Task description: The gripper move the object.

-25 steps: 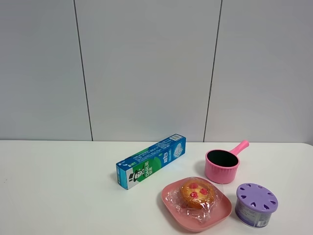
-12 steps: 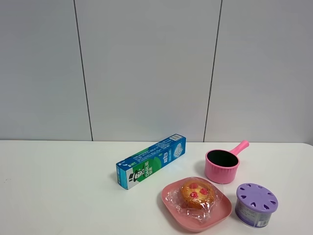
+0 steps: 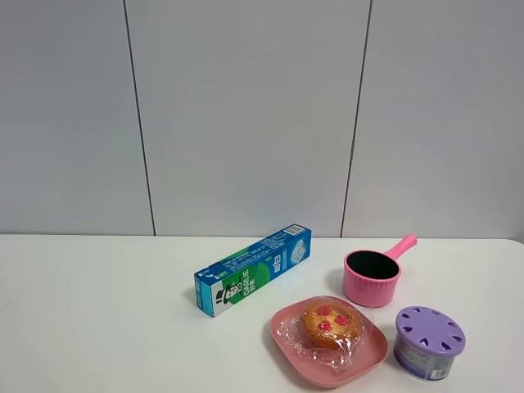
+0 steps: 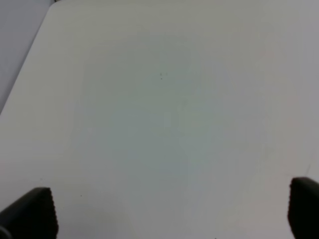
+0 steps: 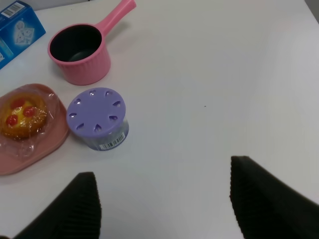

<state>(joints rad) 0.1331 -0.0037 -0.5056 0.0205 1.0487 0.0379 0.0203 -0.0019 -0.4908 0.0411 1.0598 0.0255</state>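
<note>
The tart (image 3: 329, 322), golden-brown with red fruit pieces on top and wrapped in crinkly clear plastic, lies on the pink plate (image 3: 288, 344) near the front of the white desk (image 3: 98, 311). From the right wrist camera the tart (image 5: 22, 117) shows on the same plate (image 5: 58, 130), with no fingers touching it.

Just beside the plate, toward the right side of the desk, stands the purple round canister (image 3: 428, 341), upright, its lid marked with small drop-shaped slots. It is close to the plate but apart from it. Behind the two sits a pink saucepan (image 3: 372, 276) with a dark inside and its handle pointing back and to the right. To the left of the saucepan and behind the plate lies a blue and green toothpaste box (image 3: 252, 268), flat and angled across the desk.

The right gripper (image 5: 164, 201) hangs above bare desk to the right of the canister, its black ribbed fingers (image 5: 72, 209) spread wide and holding nothing. The left gripper (image 4: 169, 211) hangs over bare desk, its fingers (image 4: 32, 211) likewise wide apart and empty.
</note>
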